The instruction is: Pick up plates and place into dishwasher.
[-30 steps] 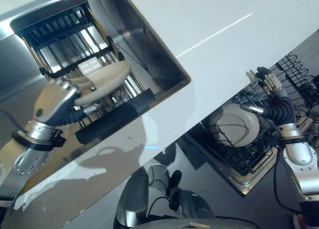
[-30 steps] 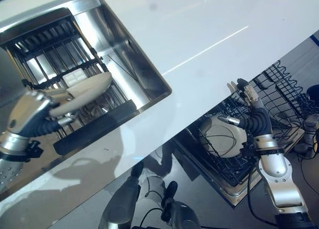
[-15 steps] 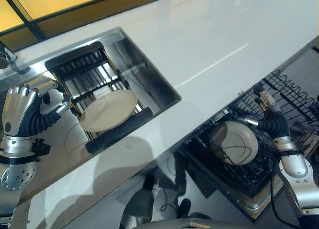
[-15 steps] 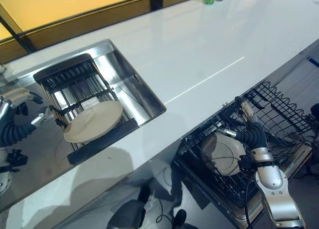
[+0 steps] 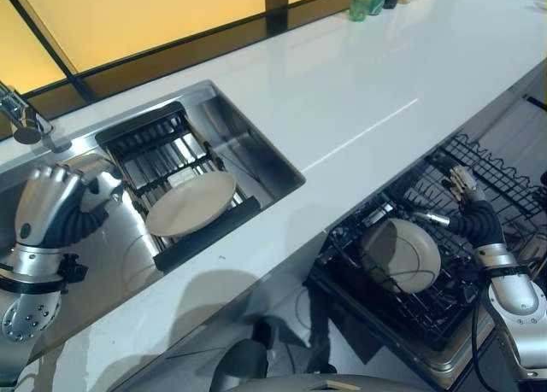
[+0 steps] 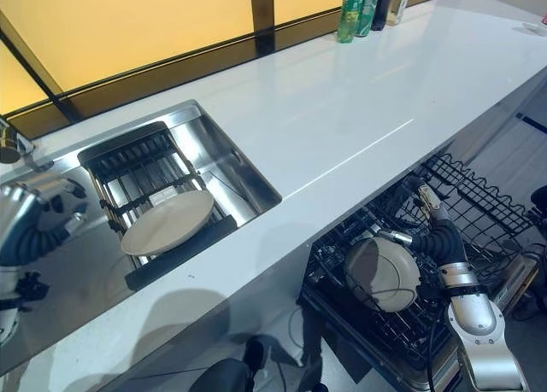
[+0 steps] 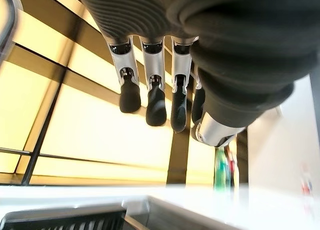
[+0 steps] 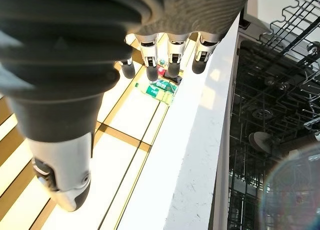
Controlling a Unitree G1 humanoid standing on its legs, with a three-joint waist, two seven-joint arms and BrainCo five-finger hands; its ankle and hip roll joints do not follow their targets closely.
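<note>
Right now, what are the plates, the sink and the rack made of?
The plates look like glazed ceramic: cream, smooth, slightly shiny. The sink looks like brushed steel: silver, mirror-like walls. The rack looks like coated wire: thin black rods in a grid.

Glossy white counter (image 6: 342, 119), brushed-steel sink (image 6: 224, 153) (mirror-bright), matt cream plate (image 6: 168, 222).

Plate (image 5: 190, 202) in sink (image 5: 256, 144); another (image 5: 400, 254) in dishwasher rack (image 5: 479, 166).

I can't read the bottles (image 6: 369, 3) at the counter's far end; the top edge crops them. Rack wires cross the lower plate (image 5: 400, 254), and the faucet (image 5: 24, 123) is cropped.
</note>
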